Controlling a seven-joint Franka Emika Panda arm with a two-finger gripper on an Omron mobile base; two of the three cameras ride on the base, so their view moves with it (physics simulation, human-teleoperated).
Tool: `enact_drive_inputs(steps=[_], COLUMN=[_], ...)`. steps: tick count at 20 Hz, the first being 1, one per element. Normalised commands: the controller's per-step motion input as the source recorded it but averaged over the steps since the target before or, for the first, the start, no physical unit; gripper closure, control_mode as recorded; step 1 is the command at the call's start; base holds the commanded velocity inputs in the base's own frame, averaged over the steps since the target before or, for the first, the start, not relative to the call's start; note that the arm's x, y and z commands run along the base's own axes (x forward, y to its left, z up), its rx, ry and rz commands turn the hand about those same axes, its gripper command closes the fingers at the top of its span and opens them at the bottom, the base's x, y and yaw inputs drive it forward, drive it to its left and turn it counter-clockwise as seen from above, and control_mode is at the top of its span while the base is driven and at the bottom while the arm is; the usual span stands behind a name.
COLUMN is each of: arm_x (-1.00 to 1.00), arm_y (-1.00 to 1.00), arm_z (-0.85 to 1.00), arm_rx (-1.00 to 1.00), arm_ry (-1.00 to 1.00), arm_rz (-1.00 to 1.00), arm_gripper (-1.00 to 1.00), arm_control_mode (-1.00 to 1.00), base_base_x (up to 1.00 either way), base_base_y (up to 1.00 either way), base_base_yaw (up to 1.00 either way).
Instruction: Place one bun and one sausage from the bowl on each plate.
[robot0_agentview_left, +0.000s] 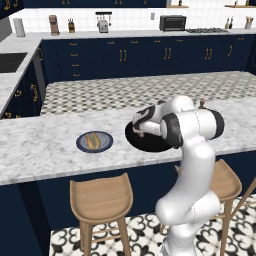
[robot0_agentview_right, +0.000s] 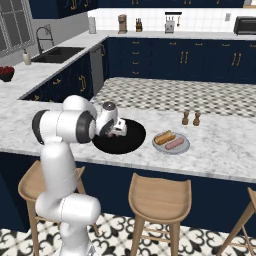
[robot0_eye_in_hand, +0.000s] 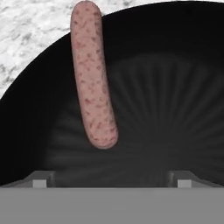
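Sausage (robot0_eye_in_hand: 93, 74) lies before spread, empty pincer (robot0_eye_in_hand: 112, 180).

A blue-grey plate (robot0_agentview_left: 94, 142) holding a bun lies on the marble surface (robot0_agentview_left: 40, 145). Near it sits the black bowl (robot0_agentview_left: 145, 142). The white arm (robot0_agentview_left: 192, 150) bends over the bowl.

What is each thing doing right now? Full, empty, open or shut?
bowl: holds one sausage leaning over its rim
blue-grey plate: holds a bun
pale grey plate: holds a bun and a sausage
gripper: open, low over the bowl, holding nothing
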Motion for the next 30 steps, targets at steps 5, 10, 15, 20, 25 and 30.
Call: enact_drive_inputs(steps=[5,10,15,20,25,30], arm_x=[0.97,0.84,0.14,-0.46,-1.00,-0.91], arm_y=[0.04,0.28,0.14,0.00,0.12,0.94], arm_z=[-0.33,-0.33,-0.21,-0.05,0.75,0.61], arm_rx=[0.00,0.00,0.00,0.00,0.00,-0.07], arm_ry=[0.14,0.17,0.06,-0.01,-0.24,-0.30], arm_rz=[0.07,0.09,0.03,0.00,0.00,0.13], arm_gripper=[-1.00,-1.00,1.00,1.00,1.00,1.00], arm_control_mode=[-1.00,-1.00,-1.00,-1.00,-1.00,-1.00], base_base_x=[0.00,0.00,0.00,0.00,0.00,0.00], base_base_y=[0.00,0.00,0.00,0.00,0.00,0.00], base_base_yaw=[0.00,0.00,0.00,0.00,0.00,0.00])
